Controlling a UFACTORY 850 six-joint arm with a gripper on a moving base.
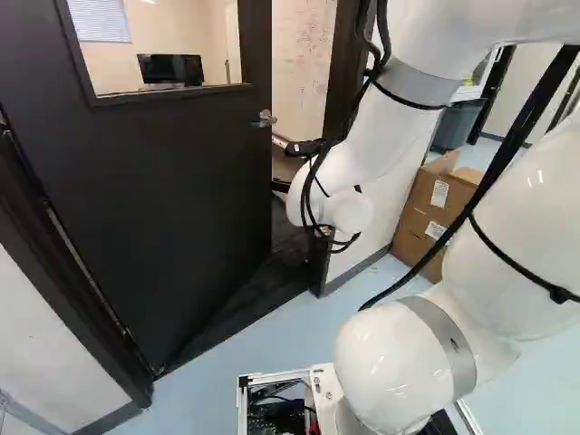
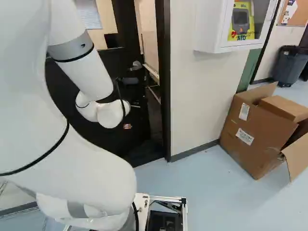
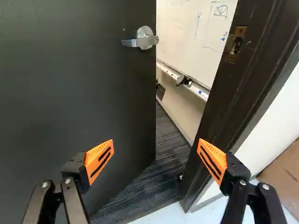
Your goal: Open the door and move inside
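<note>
The gripper's fingers (image 3: 99, 161) stand wide apart with nothing between them, facing the dark door (image 3: 79, 93) on one side and the door frame (image 3: 233, 88) on the other. Beyond them the door hangs ajar, swung inward, its lever handle (image 3: 142, 38) free, so opening seems the step in hand; the next move likely calls for pushing the door further inward before the base drives through.

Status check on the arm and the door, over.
Gripper open and empty. Door ajar, gap between its edge and the frame. Nothing seen blocking the gap; base not through.
</note>
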